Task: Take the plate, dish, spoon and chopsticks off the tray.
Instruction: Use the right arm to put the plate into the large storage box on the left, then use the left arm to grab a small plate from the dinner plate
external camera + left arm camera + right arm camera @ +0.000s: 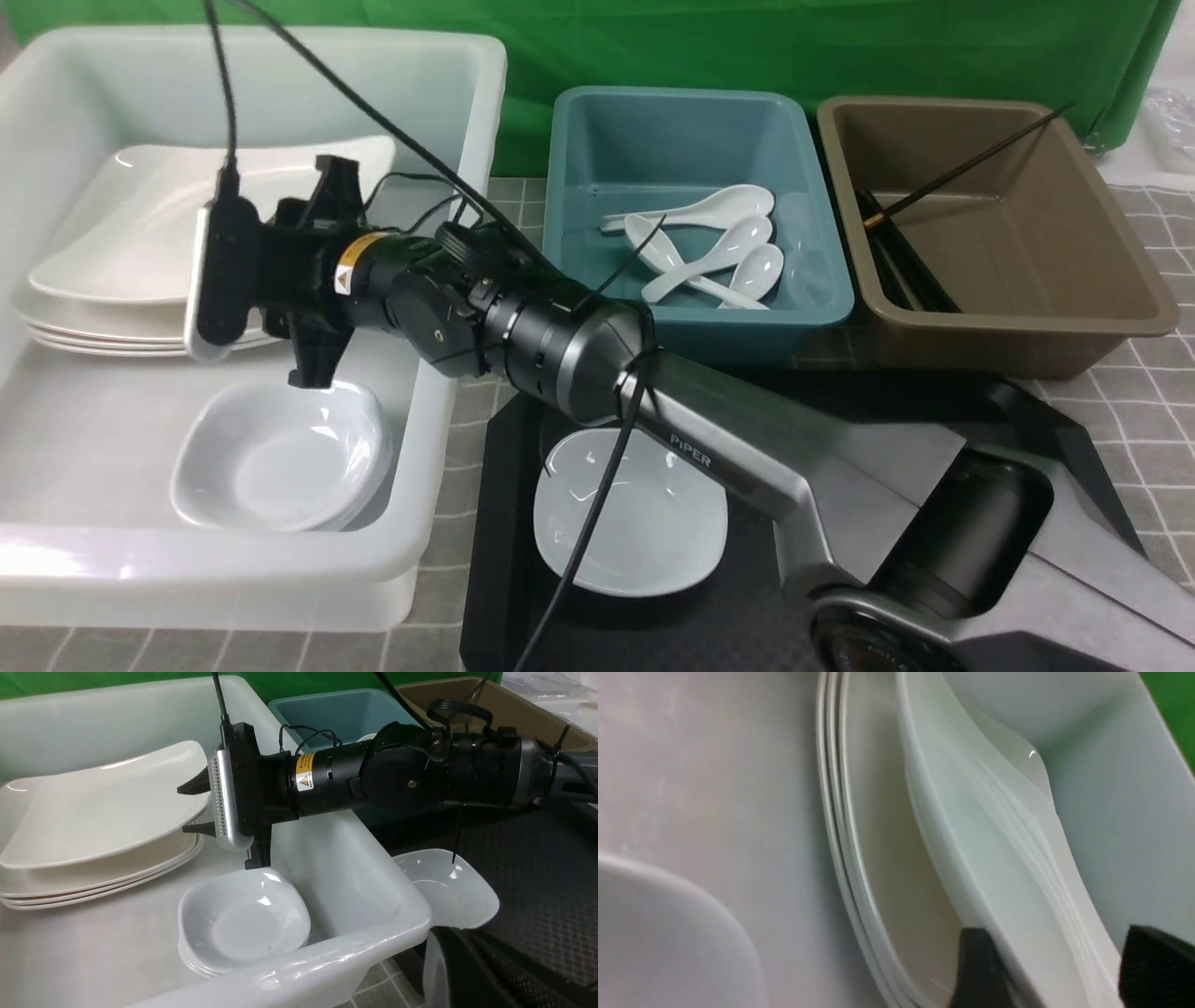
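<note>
- The translucent white plastic tub [448,112], deep and smooth-walled, is filling the 9 o'clock side of the front view.
- The tray [499,560], black with a diamond-textured floor, is lying at 6 o'clock.
- The brown bin [1008,243] is sitting at 2 o'clock and the teal bin [672,131] at 12 o'clock, both rectangular with rounded corners.
- The plate [103,807], glossy, white and rounded-rectangular, is tilting inside the tub. Its far edge is resting on a stack of matching plates [93,327].
- The dish [653,541], a pale rounded-square bowl, is sitting on the tray, just beside the tub.
- A stack of similar dishes [280,457] is sitting in the tub, at 5 o'clock from the plate.
- The chopsticks [971,168], thin and black, are in the brown bin, 1 of them leaning on its far corner.
- The spoons [709,243], glossy white, are lying crossed in the teal bin.
- The right gripper [182,808] is open around the plate's raised near rim, 1 black finger above and 1 below.
- The left gripper [467,975] is showing only a dark blurred part, so I cannot tell its state.
</note>
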You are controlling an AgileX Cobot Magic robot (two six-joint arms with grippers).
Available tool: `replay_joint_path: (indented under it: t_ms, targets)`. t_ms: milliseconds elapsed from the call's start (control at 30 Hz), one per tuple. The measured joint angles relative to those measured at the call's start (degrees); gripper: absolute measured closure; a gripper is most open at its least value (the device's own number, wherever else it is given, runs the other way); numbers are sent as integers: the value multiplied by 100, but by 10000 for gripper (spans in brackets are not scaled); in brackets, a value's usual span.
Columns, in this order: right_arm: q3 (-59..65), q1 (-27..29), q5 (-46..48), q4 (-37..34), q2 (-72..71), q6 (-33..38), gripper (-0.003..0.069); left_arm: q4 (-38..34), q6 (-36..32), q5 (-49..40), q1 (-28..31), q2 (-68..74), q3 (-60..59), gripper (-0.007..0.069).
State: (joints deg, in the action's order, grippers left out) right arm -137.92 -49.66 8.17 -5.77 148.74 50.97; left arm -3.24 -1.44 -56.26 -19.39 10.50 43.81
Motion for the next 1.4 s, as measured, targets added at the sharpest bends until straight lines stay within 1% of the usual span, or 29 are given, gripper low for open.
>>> replay_joint_path:
  t_ms: [33,67,100,133,200,267,300,333,367,433,467,500,533,567,633,700,733,767,833,900,933,1067,1100,1133,1167,1233,1267,1300,1400]
  targets:
    - [0,0,0,0,0,-105,199,0,0,0,0,0,0,621]
    - [0,26,73,6,-20,-491,182,0,0,16,0,0,0,621]
    - [0,32,137,6,-47,-675,182,0,0,24,0,0,0,621]
    - [0,39,180,14,-59,-732,183,0,0,24,0,0,0,621]
    - [-4,46,699,33,-254,-1107,209,-5,-1,29,0,0,0,621]
    - [-4,46,992,33,-383,-1248,230,-5,-1,29,0,0,0,621]
    - [-4,46,1584,34,-687,-1496,279,-5,-1,39,0,0,0,621]
    - [-4,46,1652,34,-687,-1532,286,-5,-6,39,0,0,0,621]
    - [-4,46,2227,46,-1038,-1815,347,-5,-46,44,0,0,0,621]
    - [-4,46,2692,72,-1374,-2037,396,-5,-80,50,0,5,0,621]
    - [-11,46,3288,132,-1748,-2305,448,-5,-156,55,0,35,0,621]
    - [-22,46,3795,159,-2063,-2540,482,-5,-195,55,0,82,0,621]
    - [-30,46,3960,173,-2165,-2614,500,-5,-211,55,0,126,0,621]
    - [-44,51,4412,180,-2404,-2801,531,-17,-278,49,0,228,0,621]
    - [-71,66,4988,215,-2812,-2958,565,-81,-434,49,0,518,6,621]
    - [-71,97,5575,346,-3120,-3073,584,-210,-690,57,-42,876,6,621]
    - [-71,97,5624,366,-3144,-3097,586,-230,-690,57,-50,916,6,621]
    - [-4,103,5871,577,-3356,-3269,589,-350,-872,85,-128,1232,6,621]
    - [264,103,5871,900,-3703,-3584,589,-429,-1044,83,-205,1809,32,621]
    - [475,103,5871,1055,-3917,-3706,590,-450,-1102,77,-230,2083,59,621]
    - [1041,103,5871,1379,-4425,-3938,590,-506,-1212,53,-275,2483,124,621]
    - [2918,103,5871,1992,-6053,-4608,589,-667,-1390,92,-681,3515,406,621]
    - [3020,103,5871,2014,-6145,-4641,589,-667,-1398,105,-707,3602,437,621]
    - [3864,103,5871,2121,-6877,-4910,589,-667,-1468,194,-891,3920,537,621]
    - [4393,103,5865,2147,-7318,-5044,589,-655,-1504,272,-1040,4163,608,621]
    - [5327,103,5831,2178,-8052,-5350,589,-628,-1524,416,-1398,4663,746,621]
    - [5529,103,5814,2178,-8281,-5457,589,-614,-1524,467,-1523,4851,797,621]
    - [6192,103,5741,2178,-8723,-5699,589,-548,-1508,622,-1786,5249,901,621]
    - [7290,103,5665,2173,-9708,-6194,589,-320,-1262,990,-2446,6218,1149,621]
